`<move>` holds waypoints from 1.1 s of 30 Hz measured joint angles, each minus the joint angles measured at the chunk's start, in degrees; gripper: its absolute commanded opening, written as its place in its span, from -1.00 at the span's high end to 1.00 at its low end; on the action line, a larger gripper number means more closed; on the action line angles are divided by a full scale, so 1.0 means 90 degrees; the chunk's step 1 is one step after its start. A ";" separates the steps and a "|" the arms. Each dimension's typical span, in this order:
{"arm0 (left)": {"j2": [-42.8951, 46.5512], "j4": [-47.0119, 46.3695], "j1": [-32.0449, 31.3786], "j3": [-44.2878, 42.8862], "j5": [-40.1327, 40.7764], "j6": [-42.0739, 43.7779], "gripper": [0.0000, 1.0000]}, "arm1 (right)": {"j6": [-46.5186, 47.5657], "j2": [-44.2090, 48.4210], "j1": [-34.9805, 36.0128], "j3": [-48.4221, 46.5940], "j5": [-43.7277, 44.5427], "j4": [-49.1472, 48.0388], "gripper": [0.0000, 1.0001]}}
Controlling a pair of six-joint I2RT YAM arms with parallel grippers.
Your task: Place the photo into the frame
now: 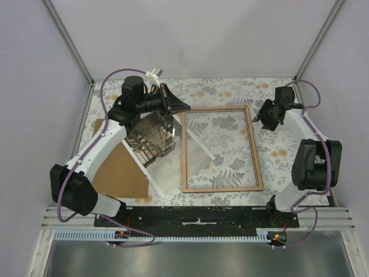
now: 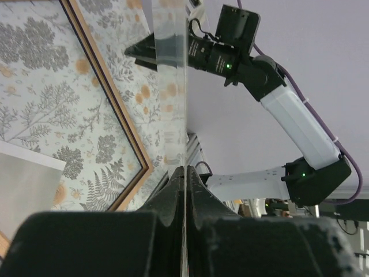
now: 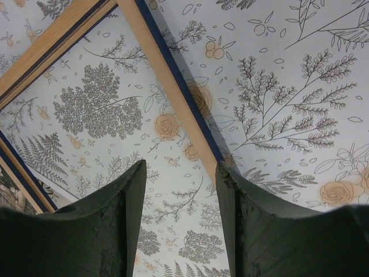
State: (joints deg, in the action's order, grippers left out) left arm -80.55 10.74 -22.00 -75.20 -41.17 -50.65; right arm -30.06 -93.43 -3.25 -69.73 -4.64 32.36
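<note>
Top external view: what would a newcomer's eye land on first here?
The large photo, lying at a slant on the table below a clear sheet pinched by the shut left tool, left of centre. Beside it the wood-coloured frame lies flat on the flowered cloth, with the open right tool hovering by its far right corner.

The cloth (image 1: pixel 230 92) is white, printed with grey ferns, leafy sprigs and pale orange flowers. The frame (image 3: pixel 170 86) is light wood-coloured, with a dark blue strip along its edge. The photo (image 1: pixel 151 138) shows dark brown woodwork against pale grey. The panel (image 1: pixel 121 173) is plain brown. The 2 arms (image 1: pixel 106 141) are white and black, with purple cables.
</note>
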 measured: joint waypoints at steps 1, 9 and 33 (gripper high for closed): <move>-0.0066 -0.0262 -0.0015 0.0189 -0.0151 -0.0134 0.96 | 0.0019 -0.0109 -0.0073 0.0000 -0.0112 -0.0051 -0.18; -0.0821 -0.2004 -0.0279 0.1413 -0.0573 -0.0986 0.96 | -0.0168 -0.0398 -0.0379 0.0085 -0.0537 -0.0476 -0.33; -0.2072 -0.6992 -0.0318 0.3509 -0.0831 -0.3434 0.96 | -0.1141 0.0988 -0.0814 0.2368 0.0216 -0.0806 0.59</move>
State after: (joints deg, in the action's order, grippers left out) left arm -99.20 -52.18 -24.86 -43.62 -48.64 -81.56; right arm -40.34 -84.53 -10.57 -48.42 -2.70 25.10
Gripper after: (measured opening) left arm 0.026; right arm 0.238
